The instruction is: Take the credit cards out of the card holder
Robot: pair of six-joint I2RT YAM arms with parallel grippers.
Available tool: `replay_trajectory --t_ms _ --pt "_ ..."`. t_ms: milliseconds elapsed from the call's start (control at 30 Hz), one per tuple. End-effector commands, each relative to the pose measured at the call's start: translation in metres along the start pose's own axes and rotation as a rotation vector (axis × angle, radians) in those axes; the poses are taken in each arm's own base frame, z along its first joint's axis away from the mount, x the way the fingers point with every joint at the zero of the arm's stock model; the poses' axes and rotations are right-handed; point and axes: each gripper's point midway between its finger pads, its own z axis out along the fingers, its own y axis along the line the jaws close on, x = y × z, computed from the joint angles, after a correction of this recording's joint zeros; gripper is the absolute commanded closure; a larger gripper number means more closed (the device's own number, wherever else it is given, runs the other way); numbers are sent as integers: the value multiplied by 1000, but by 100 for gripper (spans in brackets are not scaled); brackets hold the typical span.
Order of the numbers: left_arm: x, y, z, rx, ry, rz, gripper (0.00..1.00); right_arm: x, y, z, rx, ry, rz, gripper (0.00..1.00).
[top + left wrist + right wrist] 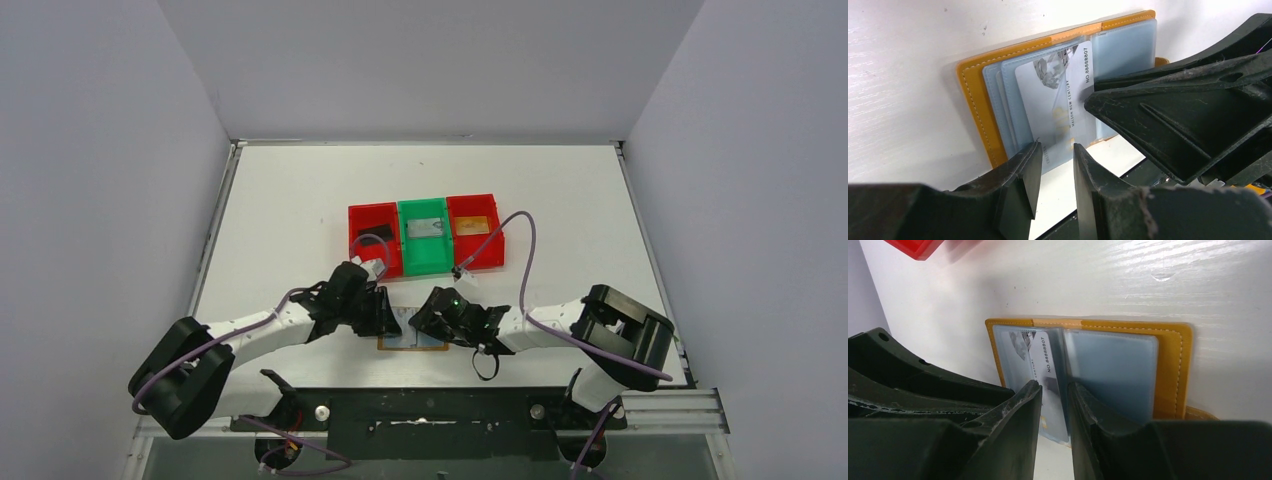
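Note:
The card holder (412, 342) lies open flat near the table's front edge, with an orange-tan border (973, 95) and pale blue-grey sleeves (1110, 370). A silver credit card (1048, 100) printed with a number lies in a left sleeve. My left gripper (1057, 150) stands open, its tips over the near end of that card's sleeve, with white table showing through the gap. My right gripper (1054, 387) is open by a narrow gap, straddling the same card (1045, 365) beside the centre fold. In the top view both grippers, left (390, 318) and right (432, 322), hide most of the holder.
Behind the holder stand three joined bins: a red bin (375, 240) with a dark card, a green bin (424, 237) with a grey card, and a red bin (475, 232) with a gold card. Purple cables loop over both arms. The table's front edge runs just below the holder.

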Motion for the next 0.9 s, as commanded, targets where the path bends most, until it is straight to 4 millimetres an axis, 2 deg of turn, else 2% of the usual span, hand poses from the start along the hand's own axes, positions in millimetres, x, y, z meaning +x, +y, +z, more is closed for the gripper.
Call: replay_trajectory --t_ms 0,167,633,867 --pt "-8 1 -3 -23 -43 21 70 -4 8 0 -53 -9 26 72" --pt "-3 7 -2 -36 -30 5 71 -3 12 0 -84 -3 29 73" --pt "-4 9 -1 -51 -39 -6 72 -9 7 -6 -96 -34 56 94" --pt "-5 7 -1 -46 -39 -9 72 -11 6 -8 -91 -41 62 98"
